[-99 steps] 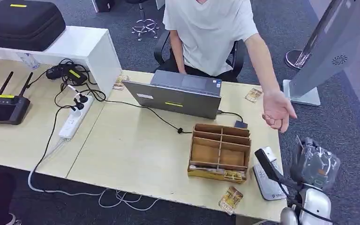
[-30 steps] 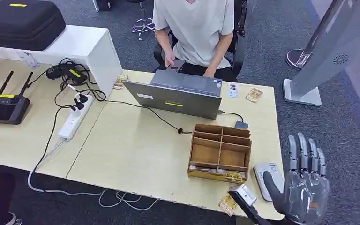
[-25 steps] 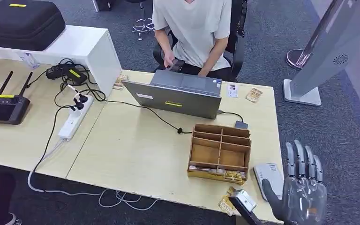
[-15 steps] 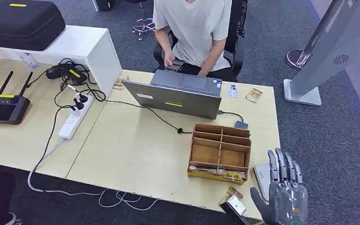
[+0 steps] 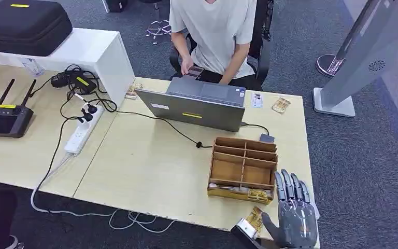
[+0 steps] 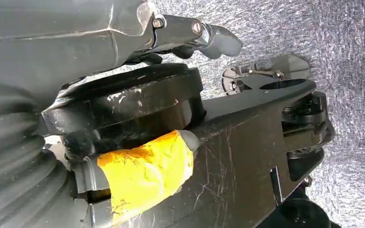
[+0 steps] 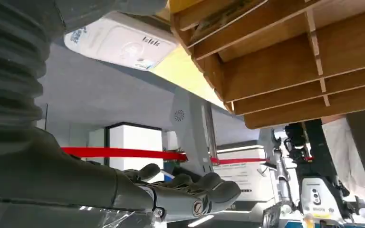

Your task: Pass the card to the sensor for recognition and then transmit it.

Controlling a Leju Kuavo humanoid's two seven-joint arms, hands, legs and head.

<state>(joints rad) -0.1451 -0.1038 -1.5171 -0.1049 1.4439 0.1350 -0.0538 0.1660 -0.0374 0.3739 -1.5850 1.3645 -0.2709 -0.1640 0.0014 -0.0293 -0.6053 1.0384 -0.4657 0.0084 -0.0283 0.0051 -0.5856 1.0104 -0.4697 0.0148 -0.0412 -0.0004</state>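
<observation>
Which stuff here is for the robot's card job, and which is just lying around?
For the job:
- card by the table's near edge
- white sensor
- right hand, spread flat and holding nothing

Just lying about:
- laptop
- wooden organiser
- power strip
- remote controller
- black case

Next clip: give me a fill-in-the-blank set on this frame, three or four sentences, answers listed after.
1. The right hand hovers over the table's near right corner with its fingers spread, holding ____.
2. The wooden organizer sits on the table just in front of the open ____.
3. The black remote controller with two antennas lies at the table's far ____ end.
4. The person sits behind the laptop wearing a ____ T-shirt.

Missing words: nothing; laptop; left; white
</observation>
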